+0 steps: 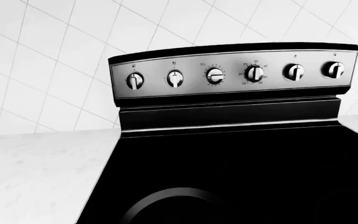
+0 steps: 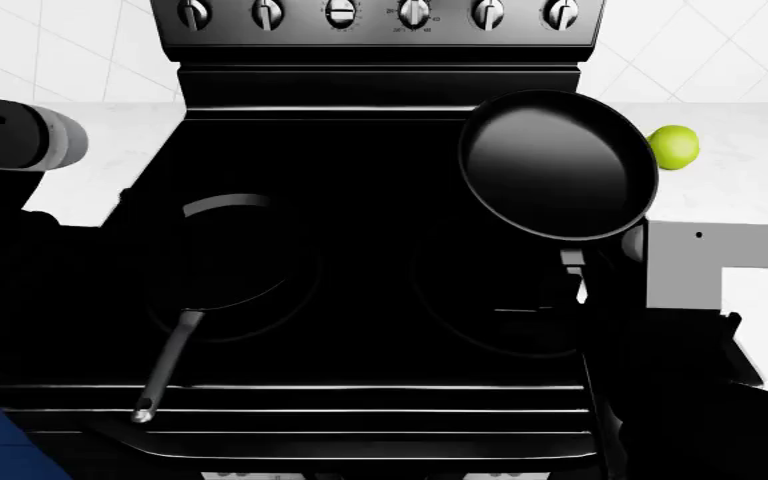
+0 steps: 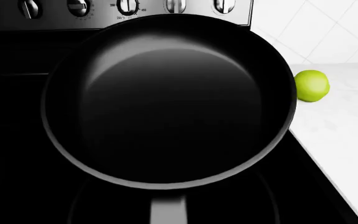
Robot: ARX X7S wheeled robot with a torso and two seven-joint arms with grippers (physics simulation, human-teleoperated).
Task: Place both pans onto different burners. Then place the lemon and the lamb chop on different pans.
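The wider, deeper pan (image 2: pixel 558 165) hangs above the cooktop's right rear, filling the right wrist view (image 3: pixel 166 102). Its handle (image 3: pixel 166 212) runs back to my right gripper (image 2: pixel 575 290), which is shut on it; the fingers are lost in black. The flatter pan (image 2: pixel 231 255) rests on the front left burner (image 2: pixel 171 300), handle (image 2: pixel 168 365) pointing to the front edge. The front right burner (image 2: pixel 491 325) lies bare below the held pan. The lemon (image 2: pixel 674 147) sits on the white counter to the right (image 3: pixel 311 85). My left arm (image 2: pixel 17 135) is at the far left, its gripper indistinct. The lamb chop is out of view.
The stove's steel control panel with several knobs (image 1: pixel 253 73) stands upright behind the cooktop. White counter (image 1: pixel 36 172) flanks the stove on both sides, with a tiled wall (image 1: pixel 48 42) behind. A grey curved arc (image 1: pixel 166 192) shows on the front left pan's inner wall near the left wrist camera.
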